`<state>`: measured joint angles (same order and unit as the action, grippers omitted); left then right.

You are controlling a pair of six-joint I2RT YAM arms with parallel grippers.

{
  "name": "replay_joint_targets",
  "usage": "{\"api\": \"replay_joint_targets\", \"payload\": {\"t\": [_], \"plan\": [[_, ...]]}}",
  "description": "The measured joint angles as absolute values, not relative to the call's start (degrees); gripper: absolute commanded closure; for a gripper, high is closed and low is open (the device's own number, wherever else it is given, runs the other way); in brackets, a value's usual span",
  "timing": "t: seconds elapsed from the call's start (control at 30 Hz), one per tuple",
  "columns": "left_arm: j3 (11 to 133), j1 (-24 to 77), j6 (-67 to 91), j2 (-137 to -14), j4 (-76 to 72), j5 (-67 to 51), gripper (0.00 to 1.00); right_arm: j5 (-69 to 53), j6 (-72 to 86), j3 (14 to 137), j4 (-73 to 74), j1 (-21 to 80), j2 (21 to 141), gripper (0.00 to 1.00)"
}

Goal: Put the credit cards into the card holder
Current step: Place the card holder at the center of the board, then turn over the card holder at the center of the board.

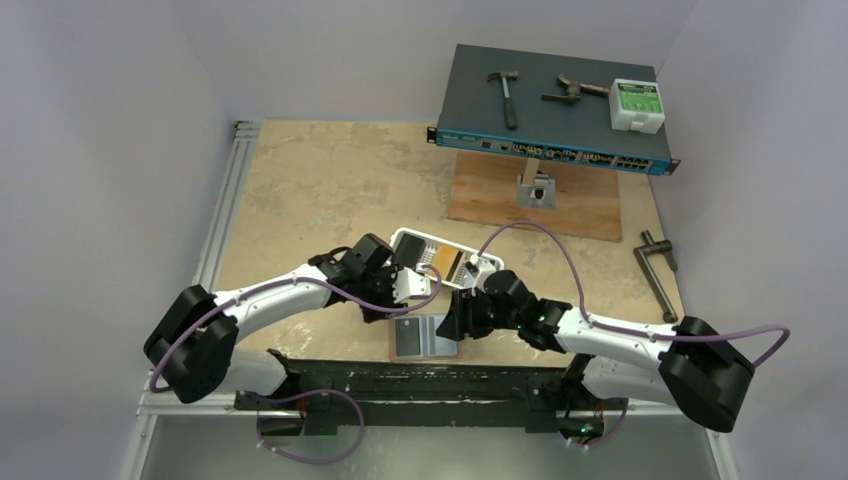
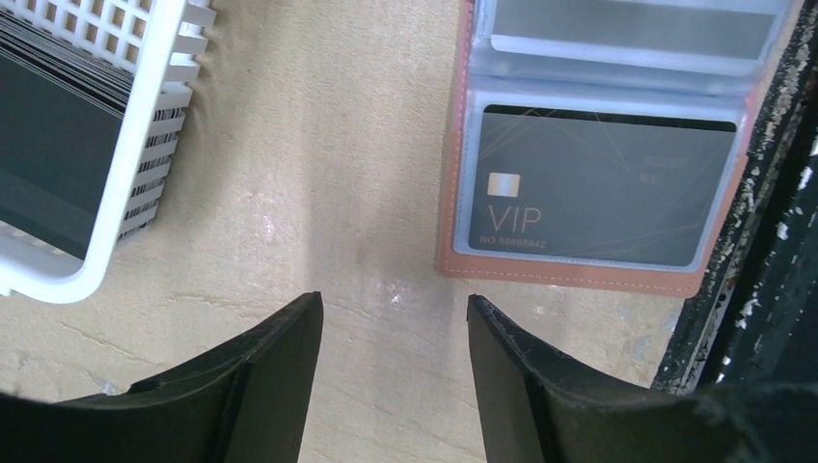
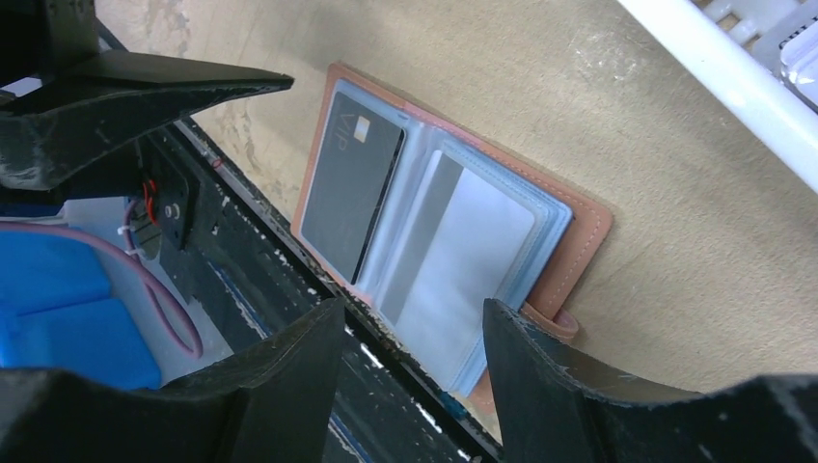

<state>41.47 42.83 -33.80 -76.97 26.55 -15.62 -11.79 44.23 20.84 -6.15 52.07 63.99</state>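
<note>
The card holder (image 1: 425, 337) lies open by the table's near edge, its reddish-brown leather (image 3: 582, 227) framing clear sleeves. A black VIP credit card (image 2: 598, 188) fills one sleeve, and the sleeve beside it is empty. More credit cards, black (image 1: 432, 255) and orange-yellow (image 1: 452, 262), lie in the white tray (image 1: 480, 268). My left gripper (image 2: 394, 301) hovers open over bare table between the tray (image 2: 145, 164) and the holder, holding nothing. My right gripper (image 3: 410, 318) is open above the holder's right end, also with nothing in it.
A black rail (image 2: 762, 241) runs along the table edge right beside the holder. At the back a network switch (image 1: 550, 110) carries a hammer and a small box, with a wooden board (image 1: 535, 195) in front. A metal tool (image 1: 660, 270) lies at the right.
</note>
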Motion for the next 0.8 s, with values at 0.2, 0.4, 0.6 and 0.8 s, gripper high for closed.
{"api": "replay_joint_targets", "payload": {"t": [0.2, 0.4, 0.6, 0.8], "plan": [[41.3, 42.9, -34.0, -77.7, 25.0, -14.7, 0.45, -12.9, 45.0, 20.8, -7.1, 52.1, 64.0, 0.44], [40.4, 43.9, -34.2, -77.5, 23.4, -14.1, 0.45, -13.0, 45.2, 20.3, -7.7, 52.1, 64.6, 0.40], [36.2, 47.2, -36.8, -76.0, 21.4, -12.0, 0.45, -13.1, 45.9, 18.7, -9.0, 52.1, 65.4, 0.39], [33.8, 49.1, -39.1, -74.9, 18.1, -9.9, 0.48, -13.4, 46.6, 18.2, -11.8, 52.1, 66.5, 0.39]]}}
